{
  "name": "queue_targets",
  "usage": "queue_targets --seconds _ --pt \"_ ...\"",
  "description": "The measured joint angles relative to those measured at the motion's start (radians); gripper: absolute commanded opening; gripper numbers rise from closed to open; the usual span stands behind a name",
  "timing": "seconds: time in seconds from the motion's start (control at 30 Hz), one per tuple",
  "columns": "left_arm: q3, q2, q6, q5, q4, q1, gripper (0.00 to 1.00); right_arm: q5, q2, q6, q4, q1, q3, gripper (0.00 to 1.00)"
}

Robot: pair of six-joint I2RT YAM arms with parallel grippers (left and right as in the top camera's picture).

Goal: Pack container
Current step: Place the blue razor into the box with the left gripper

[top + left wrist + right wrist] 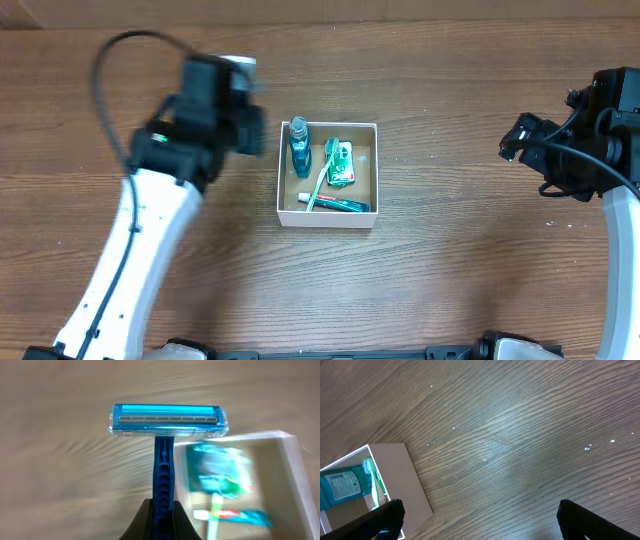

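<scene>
Left wrist: left gripper (160, 512) clamped on blue razor (169, 420) by its handle, head sticking out past the fingers, beside container (240, 438). Overhead: container sits mid-table btwn the arms, w/ bottle (299, 150), toothbrush (322, 175), toothpaste tube (340, 204) and green packet (343, 163) inside. Right gripper (480, 525) spread wide, empty, off to container's right.
</scene>
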Motion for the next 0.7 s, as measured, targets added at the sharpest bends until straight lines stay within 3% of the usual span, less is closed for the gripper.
queue_targets --seconds 0.17,0.37,0.4,0.47,0.5,0.6,0.7 --pt "0.000 0.090 0.149 -0.027 0.080 -0.340 0.04 0.000 0.000 0.000 0.000 0.000 0.000 1.00" --pt "0.000 0.387 0.171 -0.037 0.079 -0.380 0.07 0.000 0.000 -0.001 -0.001 0.000 0.000 1.00" --pt "0.000 0.414 0.171 -0.037 0.079 -0.375 0.34 0.000 0.000 0.000 -0.001 0.000 0.000 1.00" --pt "0.000 0.451 0.169 -0.038 0.076 -0.356 0.48 0.000 0.000 0.000 0.000 0.000 0.000 1.00" --pt "0.000 0.454 0.153 -0.039 0.074 -0.345 0.60 0.000 0.000 0.000 0.000 0.000 0.000 1.00" --pt "0.005 0.454 0.143 -0.044 0.003 -0.329 0.64 0.000 0.000 0.000 0.000 0.000 0.000 1.00" --pt "0.136 0.441 0.094 -0.078 -0.174 -0.330 0.67 0.000 0.000 0.000 0.007 0.001 0.000 1.00"
